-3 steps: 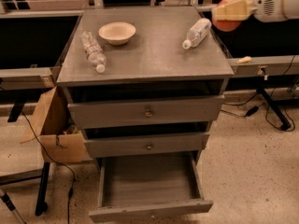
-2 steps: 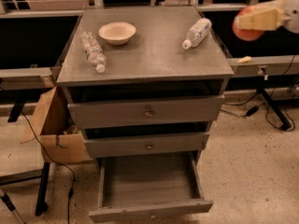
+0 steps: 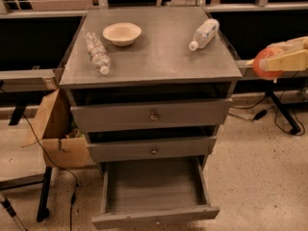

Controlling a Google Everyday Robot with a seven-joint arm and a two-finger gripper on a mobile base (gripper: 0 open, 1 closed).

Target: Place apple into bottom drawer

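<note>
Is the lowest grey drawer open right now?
Open: the lowest grey drawer is pulled out, its floor showing. The gripper, right of the cabinet, holds the red-orange apple.

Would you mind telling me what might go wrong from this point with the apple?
The gripper holds the apple right of the cabinet, over bare floor; a slip would probably drop it there. Coming down to the open bottom drawer, it might clip the cabinet's corner or the middle drawer.
</note>
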